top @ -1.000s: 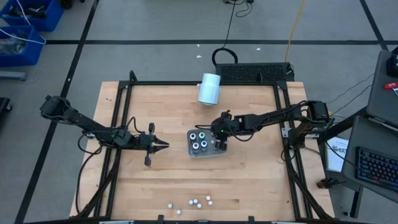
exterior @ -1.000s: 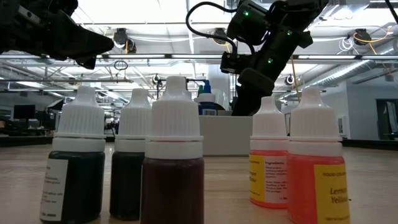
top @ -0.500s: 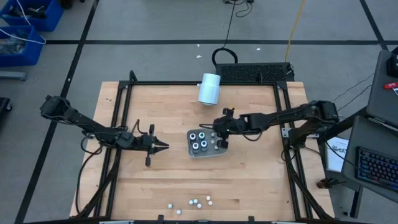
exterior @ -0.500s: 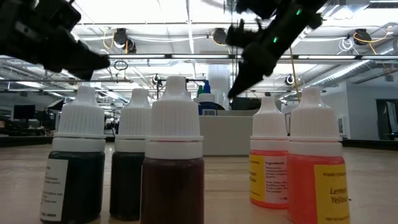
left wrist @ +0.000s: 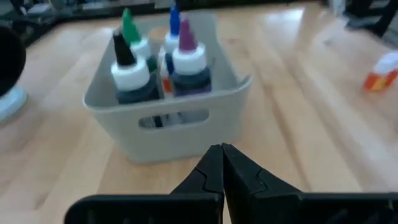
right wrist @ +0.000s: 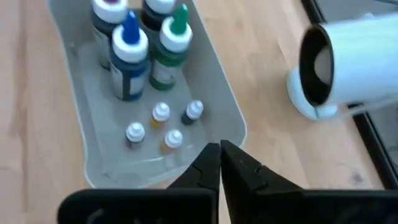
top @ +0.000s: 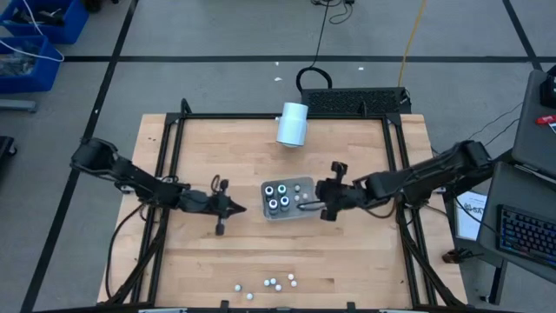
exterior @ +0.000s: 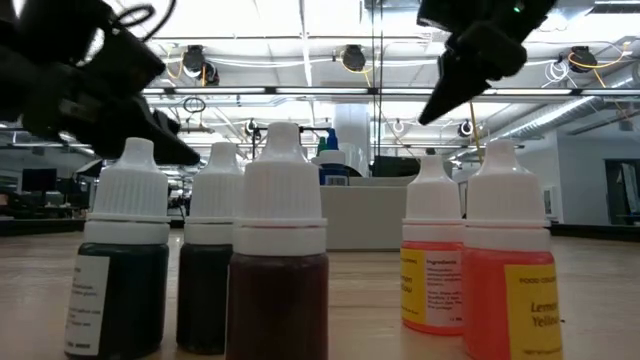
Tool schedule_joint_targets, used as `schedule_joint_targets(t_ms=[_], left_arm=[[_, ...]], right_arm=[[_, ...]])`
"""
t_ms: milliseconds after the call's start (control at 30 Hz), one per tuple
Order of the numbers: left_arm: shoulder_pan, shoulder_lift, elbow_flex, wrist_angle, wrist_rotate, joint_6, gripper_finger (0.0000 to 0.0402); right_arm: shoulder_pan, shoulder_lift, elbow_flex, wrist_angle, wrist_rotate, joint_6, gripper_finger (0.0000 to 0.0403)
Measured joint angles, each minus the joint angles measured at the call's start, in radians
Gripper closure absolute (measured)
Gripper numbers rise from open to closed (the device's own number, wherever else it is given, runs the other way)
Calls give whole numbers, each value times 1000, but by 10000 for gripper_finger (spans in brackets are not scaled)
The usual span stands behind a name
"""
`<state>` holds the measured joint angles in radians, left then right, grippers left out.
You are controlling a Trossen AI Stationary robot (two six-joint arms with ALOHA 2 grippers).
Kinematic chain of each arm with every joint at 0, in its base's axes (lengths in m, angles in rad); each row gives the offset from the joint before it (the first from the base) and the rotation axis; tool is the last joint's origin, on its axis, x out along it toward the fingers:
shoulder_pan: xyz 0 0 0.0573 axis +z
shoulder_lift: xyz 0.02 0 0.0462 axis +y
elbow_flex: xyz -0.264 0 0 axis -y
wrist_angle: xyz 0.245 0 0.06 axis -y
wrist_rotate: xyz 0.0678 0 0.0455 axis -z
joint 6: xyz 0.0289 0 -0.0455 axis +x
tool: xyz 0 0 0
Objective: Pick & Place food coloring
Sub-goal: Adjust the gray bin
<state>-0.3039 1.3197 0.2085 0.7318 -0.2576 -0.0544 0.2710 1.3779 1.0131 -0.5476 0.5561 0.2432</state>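
Beside the tray (top: 306, 214), both tools, left (top: 241, 209) and right (top: 301, 207), closed.

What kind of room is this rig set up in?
Most likely a robotics lab or workshop: a butcher-block table in a black metal frame on taped concrete floor, blue storage bins at one side, and bare ceiling pipes and lights beyond.

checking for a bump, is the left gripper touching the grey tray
Apart. The high view shows bare wood between the shut left gripper and the grey tray; the left wrist view shows table between its tips and the tray wall.
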Motion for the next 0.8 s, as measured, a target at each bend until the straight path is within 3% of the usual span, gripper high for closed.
schedule_joint_targets(t_ms=[300, 433, 667, 800], left_arm=[[92, 115, 59, -35, 44, -56, 398], [131, 135, 85, -31, 41, -61, 398], [175, 149, 124, -65, 39, -99, 395], [182, 149, 129, -75, 38, -106, 398]], right_arm=[[28, 5, -166, -13, 46, 226, 402], [11, 4, -250, 67, 45, 296, 402], [3, 5, -360, 384, -89, 211, 403], [3, 4, -367, 426, -112, 192, 403]])
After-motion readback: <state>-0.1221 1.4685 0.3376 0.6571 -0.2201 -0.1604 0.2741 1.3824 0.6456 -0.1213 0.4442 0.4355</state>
